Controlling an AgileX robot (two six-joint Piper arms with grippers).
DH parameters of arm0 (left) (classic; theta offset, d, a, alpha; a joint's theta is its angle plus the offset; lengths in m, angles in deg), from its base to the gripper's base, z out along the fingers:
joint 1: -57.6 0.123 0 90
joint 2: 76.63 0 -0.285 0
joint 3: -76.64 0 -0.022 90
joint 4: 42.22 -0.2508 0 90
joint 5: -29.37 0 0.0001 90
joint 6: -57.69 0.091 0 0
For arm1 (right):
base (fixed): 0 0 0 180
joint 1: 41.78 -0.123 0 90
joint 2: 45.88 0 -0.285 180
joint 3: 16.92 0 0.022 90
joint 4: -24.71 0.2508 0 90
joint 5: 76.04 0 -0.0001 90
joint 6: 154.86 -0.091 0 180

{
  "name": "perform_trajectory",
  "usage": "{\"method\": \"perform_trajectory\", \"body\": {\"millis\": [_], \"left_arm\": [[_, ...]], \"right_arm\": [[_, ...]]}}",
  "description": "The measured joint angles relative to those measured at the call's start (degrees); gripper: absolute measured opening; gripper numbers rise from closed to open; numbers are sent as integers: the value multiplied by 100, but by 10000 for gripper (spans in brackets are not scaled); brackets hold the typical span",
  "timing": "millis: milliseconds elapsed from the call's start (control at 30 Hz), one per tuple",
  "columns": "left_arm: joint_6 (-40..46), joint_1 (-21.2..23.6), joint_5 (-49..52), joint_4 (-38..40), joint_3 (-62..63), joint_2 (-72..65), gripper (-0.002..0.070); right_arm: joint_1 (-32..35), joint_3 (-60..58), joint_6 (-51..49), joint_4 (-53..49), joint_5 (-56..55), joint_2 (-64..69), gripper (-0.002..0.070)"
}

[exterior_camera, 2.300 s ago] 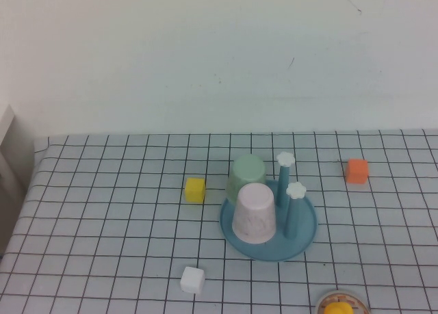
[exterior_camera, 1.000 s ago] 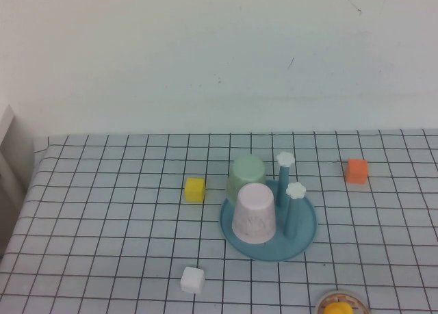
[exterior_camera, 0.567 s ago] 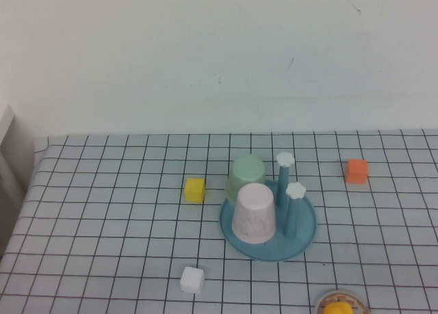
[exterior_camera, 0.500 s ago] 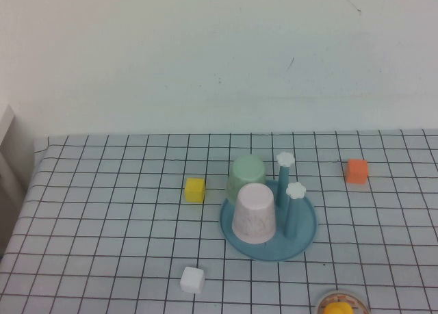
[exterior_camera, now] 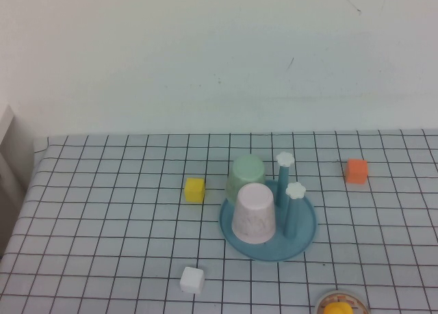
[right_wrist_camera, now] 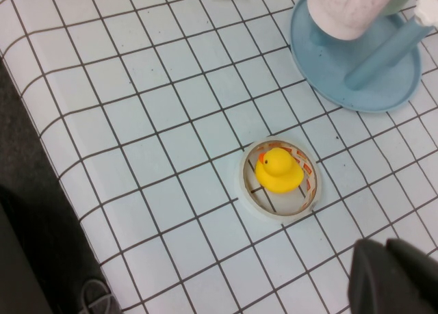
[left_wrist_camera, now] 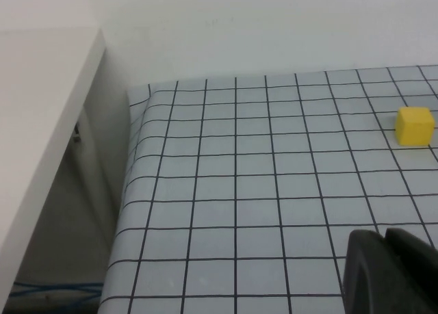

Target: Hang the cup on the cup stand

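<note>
The mint-green cup [exterior_camera: 246,176] stands upside down on the far left part of the blue cup stand [exterior_camera: 306,225], behind a pink speckled cup [exterior_camera: 254,213] that is also upside down on it. Two blue pegs with white flower caps [exterior_camera: 295,190] stand free at the stand's right. The stand [right_wrist_camera: 321,68] and pink cup [right_wrist_camera: 349,9] also show in the right wrist view. My left gripper [left_wrist_camera: 387,242] is shut and empty over the table's left edge. My right gripper [right_wrist_camera: 387,249] is shut and empty near the front edge. Neither gripper shows in the high view.
A yellow cube [exterior_camera: 195,189] lies left of the stand, an orange cube [exterior_camera: 356,171] at the back right, a white cube [exterior_camera: 192,280] in front. A yellow duck [right_wrist_camera: 278,171] sits in a tape ring [right_wrist_camera: 243,189] near the front edge. A white shelf [left_wrist_camera: 41,129] stands off the table's left side.
</note>
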Motion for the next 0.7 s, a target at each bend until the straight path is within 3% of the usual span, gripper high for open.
{"method": "perform_trajectory", "body": {"millis": [700], "left_arm": [[62, -32, 0, 0, 0, 0, -1]], "right_arm": [[0, 0, 0, 0, 0, 0, 0]]}}
